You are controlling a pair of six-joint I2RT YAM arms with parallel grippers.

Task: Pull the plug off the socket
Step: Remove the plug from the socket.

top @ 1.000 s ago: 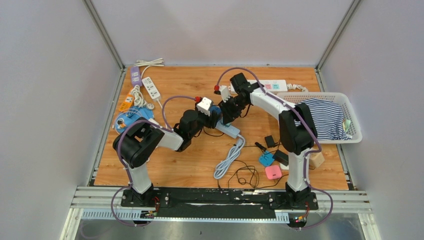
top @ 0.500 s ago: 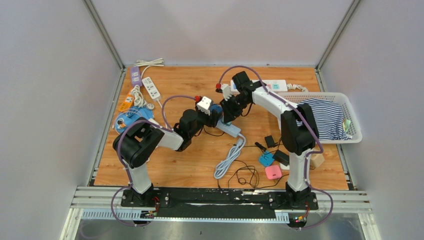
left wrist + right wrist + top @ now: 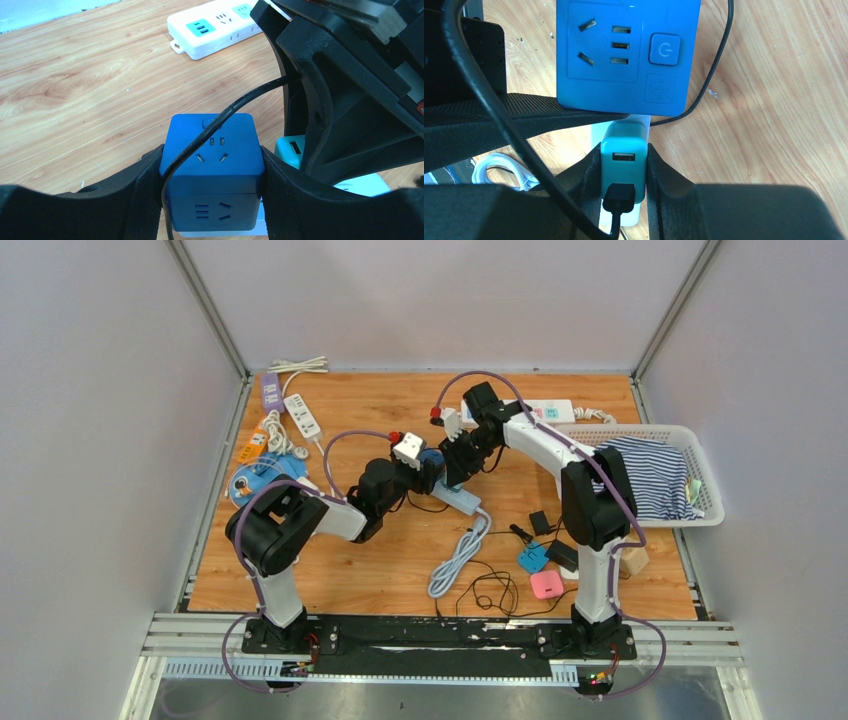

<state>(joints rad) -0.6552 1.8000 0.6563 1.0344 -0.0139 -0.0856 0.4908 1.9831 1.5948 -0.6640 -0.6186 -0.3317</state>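
My left gripper (image 3: 212, 197) is shut on a blue cube socket (image 3: 212, 170), one finger on each side face. The cube stands on a pale blue power strip (image 3: 460, 499) in the middle of the table. My right gripper (image 3: 623, 175) is shut on a teal USB charger plug (image 3: 623, 157) that sits in the same strip (image 3: 640, 120), right beside the cube (image 3: 624, 50). A black USB connector (image 3: 620, 197) is plugged into the charger, and its black cable (image 3: 240, 102) runs over the cube's top. In the top view both grippers meet at the cube (image 3: 432, 462).
A white power strip (image 3: 545, 410) lies at the back. A white basket (image 3: 705, 502) with striped cloth is at the right. Purple (image 3: 271, 392) and white (image 3: 302, 415) strips lie back left. A coiled white cable (image 3: 455, 558), small adapters (image 3: 546, 584) and a wooden block (image 3: 633, 560) lie near the front.
The right arm has shifted very slightly. Both grips look the same.
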